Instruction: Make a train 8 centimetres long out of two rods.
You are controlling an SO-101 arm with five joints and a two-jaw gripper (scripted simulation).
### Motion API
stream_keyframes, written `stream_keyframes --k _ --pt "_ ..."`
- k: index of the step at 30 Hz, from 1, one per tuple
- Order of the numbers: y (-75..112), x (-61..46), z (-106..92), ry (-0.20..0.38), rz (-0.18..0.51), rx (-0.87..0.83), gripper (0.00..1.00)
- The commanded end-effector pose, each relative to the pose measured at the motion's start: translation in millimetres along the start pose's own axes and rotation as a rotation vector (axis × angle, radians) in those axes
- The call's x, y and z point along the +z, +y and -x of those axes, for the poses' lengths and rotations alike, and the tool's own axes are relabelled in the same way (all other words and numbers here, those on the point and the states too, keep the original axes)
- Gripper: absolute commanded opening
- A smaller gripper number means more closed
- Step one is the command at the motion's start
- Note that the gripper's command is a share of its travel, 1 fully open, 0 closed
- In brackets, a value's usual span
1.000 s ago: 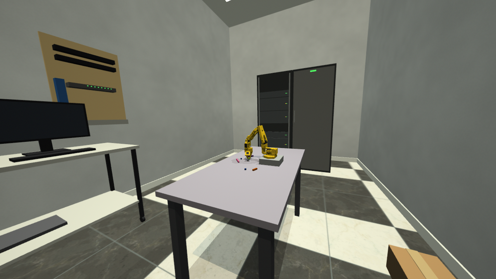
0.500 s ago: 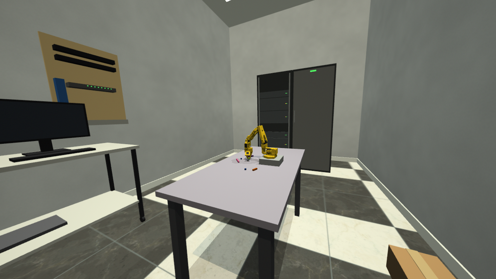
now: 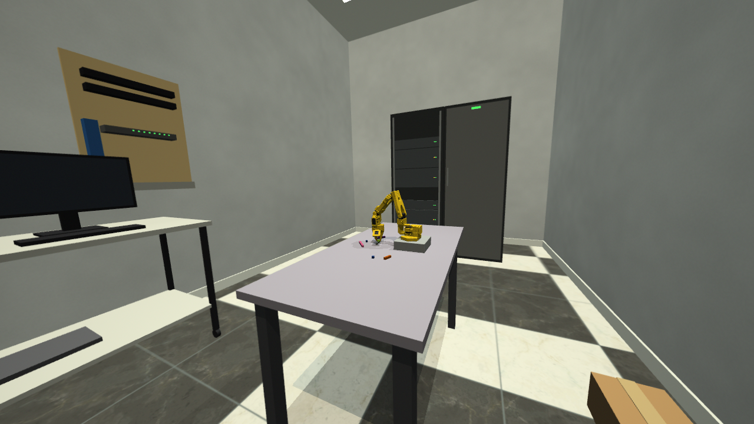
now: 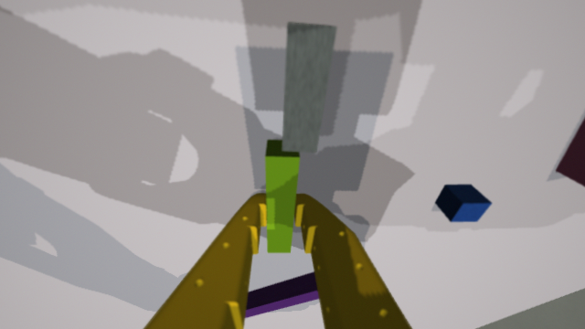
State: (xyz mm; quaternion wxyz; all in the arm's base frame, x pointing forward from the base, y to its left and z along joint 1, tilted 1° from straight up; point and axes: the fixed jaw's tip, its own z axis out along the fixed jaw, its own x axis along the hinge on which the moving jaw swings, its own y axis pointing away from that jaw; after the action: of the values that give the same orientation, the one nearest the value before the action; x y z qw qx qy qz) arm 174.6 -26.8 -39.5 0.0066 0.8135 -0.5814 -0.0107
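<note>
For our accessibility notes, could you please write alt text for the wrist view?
The hand is shut on a lime rod, whose far end meets a grey rod lying ahead. A blue cube sits right; a purple rod lies below.

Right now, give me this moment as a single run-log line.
tool: shut on lime rod | grey rod: flat, just beyond lime rod's far end | purple rod: under tool | train: not yet confirmed
</note>
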Motion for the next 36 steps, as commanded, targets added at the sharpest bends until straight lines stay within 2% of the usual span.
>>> stream_keyframes --k 1,16,36 --pt "1.2 -2.3 -1.2 -0.004 0.003 0.010 0.00" --pt "-1.8 -31.1 -1.6 -0.004 0.003 0.010 0.00" --pt "-1.3 -31.6 -1.8 -0.004 0.003 0.010 0.00"
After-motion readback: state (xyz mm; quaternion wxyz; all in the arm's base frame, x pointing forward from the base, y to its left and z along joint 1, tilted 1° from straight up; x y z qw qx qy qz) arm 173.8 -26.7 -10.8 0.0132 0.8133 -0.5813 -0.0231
